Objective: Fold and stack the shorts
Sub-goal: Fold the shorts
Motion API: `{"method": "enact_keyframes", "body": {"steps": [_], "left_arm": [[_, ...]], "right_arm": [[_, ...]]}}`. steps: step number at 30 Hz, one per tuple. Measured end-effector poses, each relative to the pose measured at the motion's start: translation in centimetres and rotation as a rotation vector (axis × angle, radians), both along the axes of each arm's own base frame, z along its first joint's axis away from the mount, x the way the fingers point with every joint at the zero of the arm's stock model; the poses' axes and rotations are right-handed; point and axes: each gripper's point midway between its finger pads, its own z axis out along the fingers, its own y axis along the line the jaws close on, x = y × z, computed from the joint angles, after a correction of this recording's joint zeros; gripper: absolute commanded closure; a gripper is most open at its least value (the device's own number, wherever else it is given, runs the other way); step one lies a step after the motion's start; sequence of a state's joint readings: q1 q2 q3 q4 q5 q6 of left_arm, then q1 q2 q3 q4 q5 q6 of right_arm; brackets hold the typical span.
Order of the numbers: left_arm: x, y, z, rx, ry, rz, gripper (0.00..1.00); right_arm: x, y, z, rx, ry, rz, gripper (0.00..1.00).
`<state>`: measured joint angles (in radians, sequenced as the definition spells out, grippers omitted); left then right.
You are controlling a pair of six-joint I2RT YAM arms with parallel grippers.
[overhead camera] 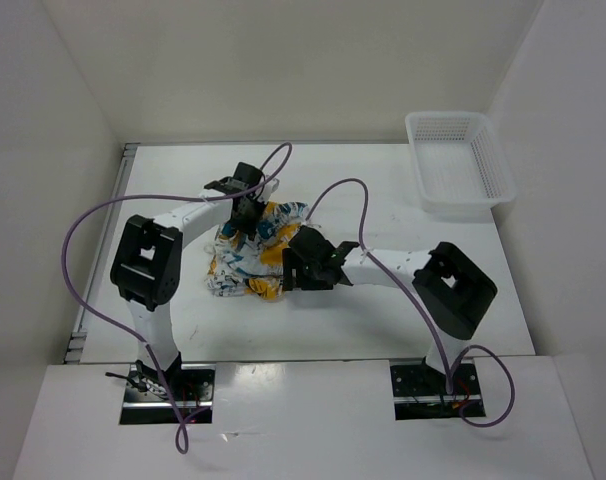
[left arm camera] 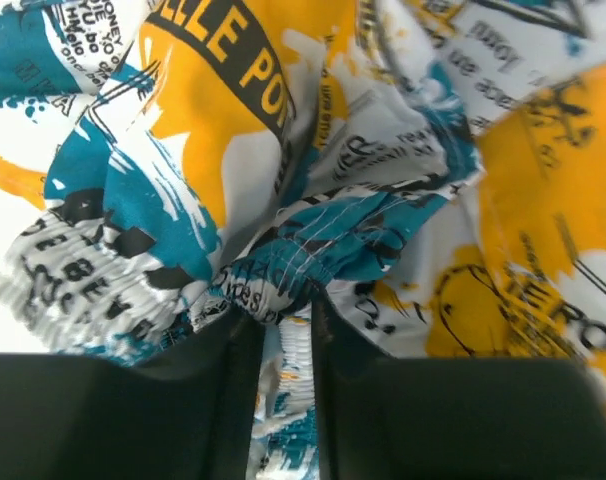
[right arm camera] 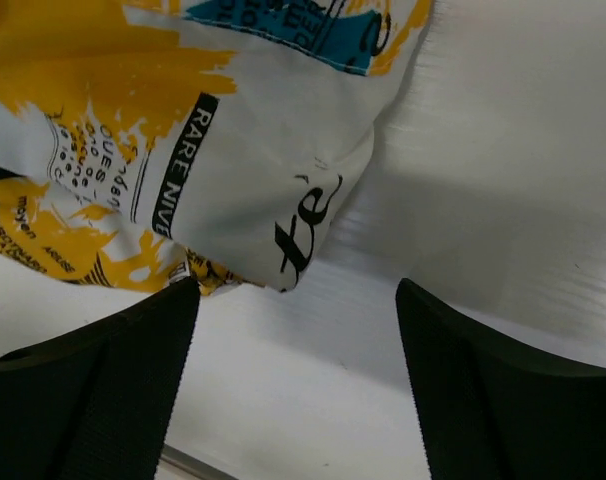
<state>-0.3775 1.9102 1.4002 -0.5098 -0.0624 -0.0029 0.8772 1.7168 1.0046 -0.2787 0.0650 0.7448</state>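
The shorts (overhead camera: 249, 255), white with teal, yellow-orange and black print, lie crumpled in a heap on the white table (overhead camera: 383, 320). My left gripper (overhead camera: 246, 210) sits over the heap's far edge. In the left wrist view it (left arm camera: 286, 320) is shut on a gathered fold of the shorts (left arm camera: 283, 200), with cloth between the fingers. My right gripper (overhead camera: 295, 270) is at the heap's right edge. In the right wrist view it (right arm camera: 298, 300) is open, the hem of the shorts (right arm camera: 233, 190) lying just ahead of the left finger (right arm camera: 113, 390), nothing between the fingers.
A white plastic mesh basket (overhead camera: 488, 165) stands at the table's far right corner. White walls enclose the table at the back and both sides. Purple cables loop over both arms.
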Motion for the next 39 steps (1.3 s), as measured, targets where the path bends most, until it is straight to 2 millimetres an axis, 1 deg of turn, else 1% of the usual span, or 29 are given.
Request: {"method": "enact_keyframes", "body": {"steps": [1,2,4,5,7,9,10,11,13,14,16,18,20,22,23,24,25,26,28,29,30,32,34,35,36,39], "left_arm": [[0.1,0.1,-0.2,0.006,0.0,0.005,0.81],[0.1,0.2,-0.3,0.014,0.001,0.008,0.81],[0.1,0.3,-0.4,0.02,0.004,0.009,0.84],[0.1,0.3,-0.4,0.019,0.003,0.009,0.84],[0.1,0.3,-0.4,0.018,0.003,0.009,0.89],[0.1,0.6,-0.3,0.018,0.01,0.015,0.9],[0.2,0.7,-0.1,0.015,0.011,0.018,0.94],[0.4,0.9,0.3,0.01,0.009,0.024,0.96],[1.4,1.8,1.2,-0.004,-0.006,0.05,0.97],[2.1,2.6,1.8,-0.008,-0.02,0.073,0.97],[4.0,5.0,3.2,-0.019,-0.05,0.134,0.97],[5.9,7.6,4.4,-0.031,-0.082,0.2,0.97],[7.1,9.8,4.9,-0.048,-0.081,0.25,0.91],[7.3,10.8,4.4,-0.051,-0.051,0.27,0.85],[7.2,10.9,3.8,-0.045,-0.031,0.274,0.77],[7.2,10.8,3.2,-0.036,-0.013,0.271,0.7],[7.2,10.7,2.4,-0.021,0.001,0.267,0.61],[7.2,10.4,1.7,-0.009,0.015,0.263,0.43],[6.9,10.2,0.6,0.017,0.04,0.252,0.27],[6.7,10.0,0.2,0.026,0.048,0.248,0.22],[6.6,9.8,0.2,0.029,0.053,0.246,0.15],[6.5,9.7,0.6,0.026,0.049,0.246,0.14],[6.1,9.9,1.8,0.003,0.043,0.247,0.13],[5.8,10.1,2.8,-0.013,0.034,0.25,0.13],[5.2,10.3,4.0,-0.033,0.022,0.25,0.12],[3.1,10.4,8.3,-0.091,-0.027,0.242,0.12]], "right_arm": [[0.1,0.1,-0.3,-0.003,0.005,-0.001,0.2],[0.1,0.2,-0.5,-0.004,0.008,-0.004,0.22],[0.4,0.6,-0.7,0.007,0.007,-0.011,0.27],[0.6,0.9,-0.6,0.016,0.006,-0.015,0.31],[1.0,1.4,-0.6,0.03,0.001,-0.021,0.53],[1.3,1.8,-0.7,0.039,-0.002,-0.031,0.78],[1.5,1.9,-0.8,0.045,0.002,-0.044,0.97],[1.7,1.8,-1.0,0.045,0.005,-0.052,1.0],[2.2,1.5,-1.2,0.054,0.017,-0.083,1.0],[2.5,1.1,-1.3,0.058,0.021,-0.099,1.0],[3.2,0.2,-1.7,0.059,0.028,-0.132,1.0],[3.3,-0.6,-1.8,0.064,0.034,-0.158,1.0],[3.4,-0.9,-1.4,0.081,0.02,-0.164,1.0],[3.4,-0.5,-0.4,0.114,0.0,-0.148,1.0],[3.4,-0.4,0.0,0.128,-0.009,-0.136,1.0],[3.3,-0.2,0.3,0.134,-0.012,-0.125,0.97],[3.1,-0.2,0.5,0.133,-0.015,-0.11,0.91],[2.9,-0.2,0.4,0.126,-0.012,-0.099,0.73],[2.5,-0.6,0.0,0.1,-0.001,-0.079,0.58],[2.3,-0.8,-0.1,0.087,0.002,-0.065,0.48],[2.1,-0.9,-0.2,0.074,0.006,-0.052,0.45],[1.8,-1.2,-0.3,0.054,0.008,-0.026,0.39],[1.5,-1.5,-0.1,0.039,0.007,0.002,0.38],[1.3,-1.6,0.2,0.036,0.005,0.016,0.34],[1.2,-1.8,0.7,0.036,-0.002,0.03,0.34],[1.1,-1.9,3.4,0.068,-0.049,0.069,0.32]]}}
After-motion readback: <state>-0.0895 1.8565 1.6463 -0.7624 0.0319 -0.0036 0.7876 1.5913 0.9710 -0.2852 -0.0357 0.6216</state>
